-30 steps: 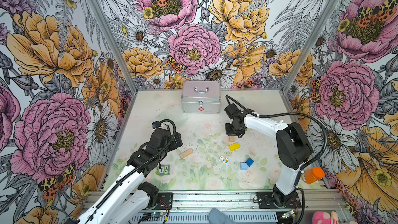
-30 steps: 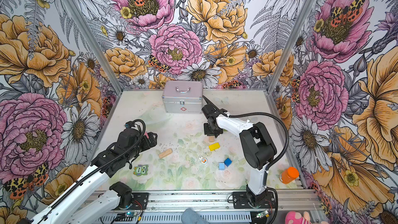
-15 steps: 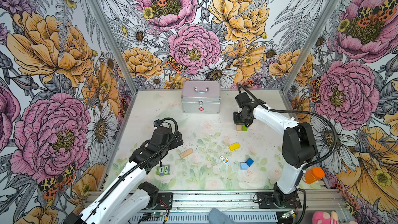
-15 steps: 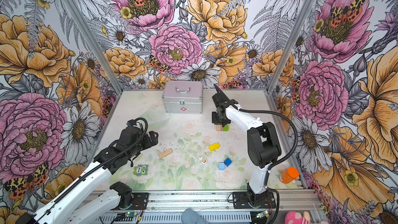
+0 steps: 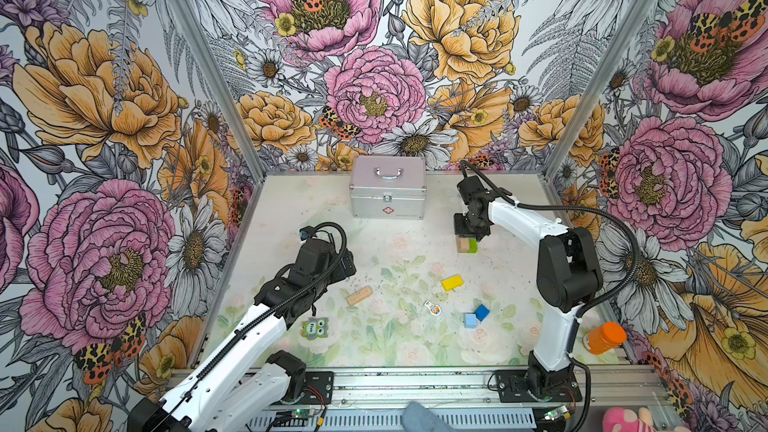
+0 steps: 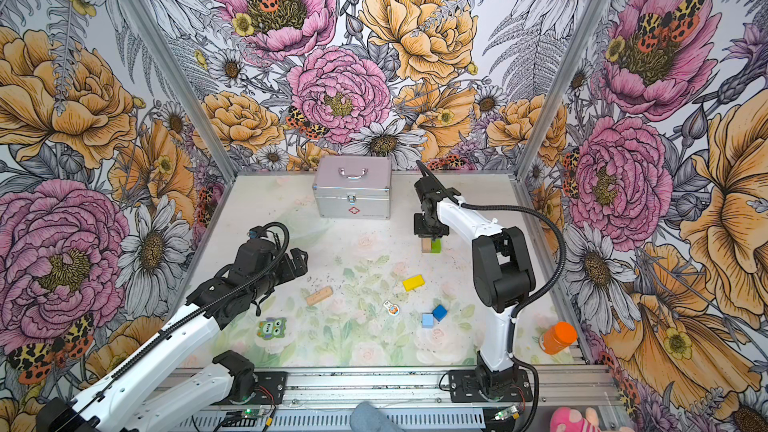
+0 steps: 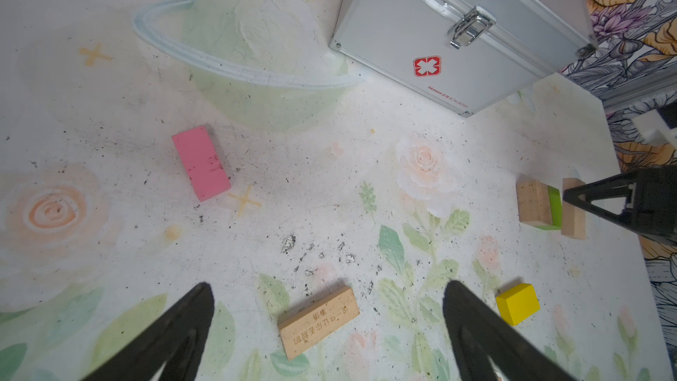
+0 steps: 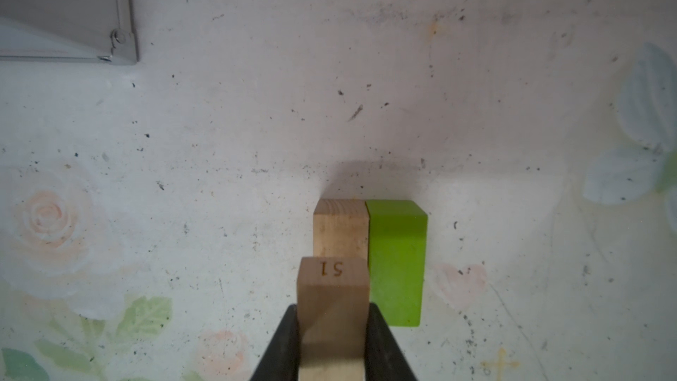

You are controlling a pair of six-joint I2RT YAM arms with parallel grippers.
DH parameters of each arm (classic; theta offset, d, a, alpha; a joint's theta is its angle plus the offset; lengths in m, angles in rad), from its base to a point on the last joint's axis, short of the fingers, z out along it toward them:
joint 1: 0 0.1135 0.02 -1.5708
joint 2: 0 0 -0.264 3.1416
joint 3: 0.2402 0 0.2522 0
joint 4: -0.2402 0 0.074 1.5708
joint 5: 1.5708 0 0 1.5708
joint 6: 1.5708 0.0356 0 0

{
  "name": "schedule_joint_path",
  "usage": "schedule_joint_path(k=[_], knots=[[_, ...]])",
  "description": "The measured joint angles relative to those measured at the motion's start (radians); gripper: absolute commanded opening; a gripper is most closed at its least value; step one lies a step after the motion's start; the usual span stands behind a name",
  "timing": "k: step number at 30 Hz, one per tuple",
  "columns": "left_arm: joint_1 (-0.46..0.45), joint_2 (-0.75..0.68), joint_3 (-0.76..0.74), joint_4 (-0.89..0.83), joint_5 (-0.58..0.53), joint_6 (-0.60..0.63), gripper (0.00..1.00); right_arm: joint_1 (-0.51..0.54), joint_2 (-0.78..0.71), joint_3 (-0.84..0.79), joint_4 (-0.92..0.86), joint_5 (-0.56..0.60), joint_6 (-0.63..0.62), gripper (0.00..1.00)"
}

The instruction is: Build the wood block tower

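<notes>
- While a tan block [image 8: 332, 287] bearing a burnt-in number is clamped by its sides in the narrowly drawn jaws of the right gripper [image 8: 331, 320], it is held low over the beginnings of the tower [image 5: 466, 245].
- That base is made up of a plain tan block [image 8: 340, 227] and a green block [image 8: 397, 262], laid side by side and touching, on the far right part of the table, to the right of the silver case [image 5: 387, 193].
- The step in hand is judged to be the laying of a second layer; whether the held block already rests on the pair cannot be told.
- A level set-down, squared on the pair, is judged to be called for next, and then a release by which the two lower blocks are not nudged apart.
- The left gripper [image 7: 328, 287] is held wide open and empty above an engraved tan brick [image 7: 318, 322]; a pink block [image 7: 200, 163] lies beyond it.
- A yellow block [image 5: 451, 282], a dark blue cube [image 5: 482, 312] just beside a light blue cube [image 5: 470, 320], an owl figure piece [image 5: 314, 329] and a small figure piece [image 5: 434, 307] are left loose nearer the front.
- The table [image 5: 291, 209] is pale, faintly printed with flowers and flecked with dark specks; it is enclosed by flowered walls, and an orange bottle [image 5: 602, 337] is seen at the front right, just inside the table's edge.
</notes>
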Motion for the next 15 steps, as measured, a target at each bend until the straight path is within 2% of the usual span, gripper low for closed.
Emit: schedule_joint_path(k=[15], knots=[[0.004, 0.026, 0.016, 0.014, 0.0, 0.012, 0.99, -0.011, 0.043, 0.032, -0.005, 0.0, -0.025, 0.28]])
